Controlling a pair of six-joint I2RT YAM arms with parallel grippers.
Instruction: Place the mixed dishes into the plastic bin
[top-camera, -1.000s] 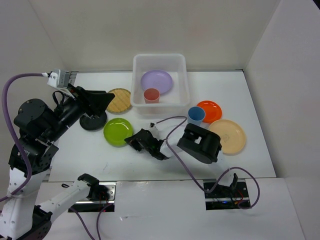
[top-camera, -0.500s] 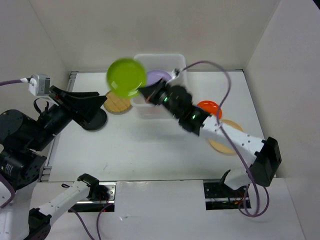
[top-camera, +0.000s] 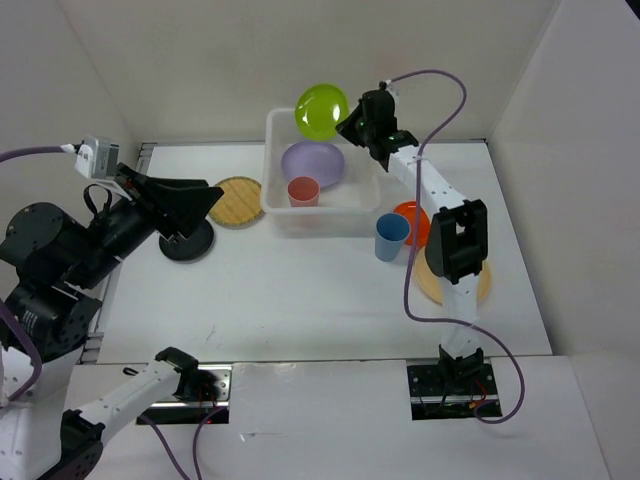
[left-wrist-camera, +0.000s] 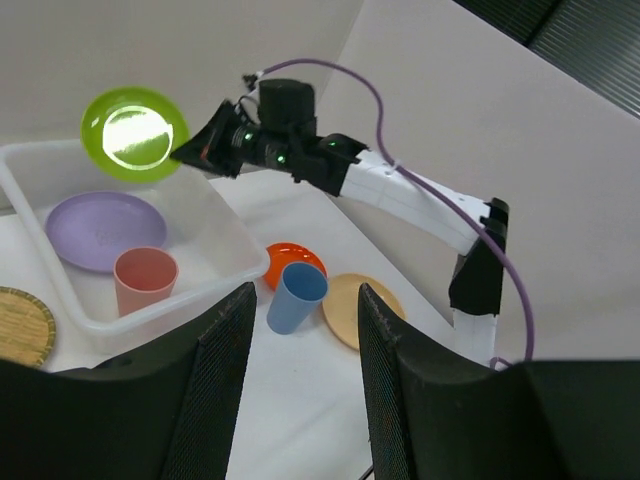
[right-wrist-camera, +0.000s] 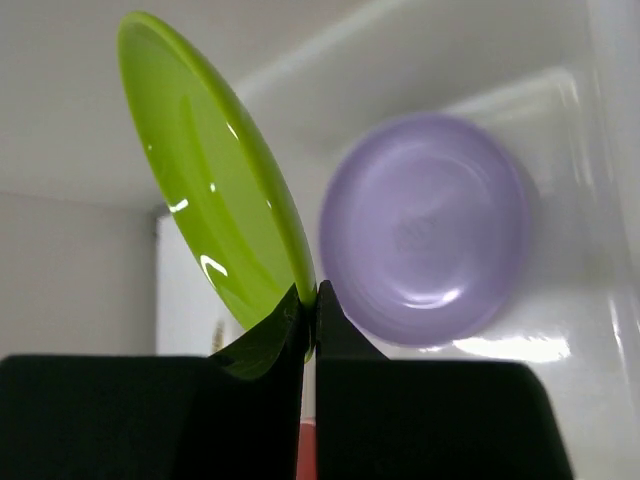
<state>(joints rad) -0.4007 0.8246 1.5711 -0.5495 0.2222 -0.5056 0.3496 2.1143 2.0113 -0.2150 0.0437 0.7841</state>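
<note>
My right gripper is shut on the rim of the lime green plate, holding it tilted on edge above the far side of the plastic bin. The plate also shows in the right wrist view and the left wrist view. In the bin lie the lavender plate and the pink-red cup. The blue cup, orange plate and plain tan plate are right of the bin. The woven tan plate lies left of it. My left gripper is open and empty above the left side.
A black round plate lies under my left gripper, left of the woven plate. White walls close in the table at the back and both sides. The right arm stretches from the near edge up past the tan plate.
My right gripper has carried the lime green plate from left of the bin, up and right, to above the bin's far edge. The left arm shifted slightly.
</note>
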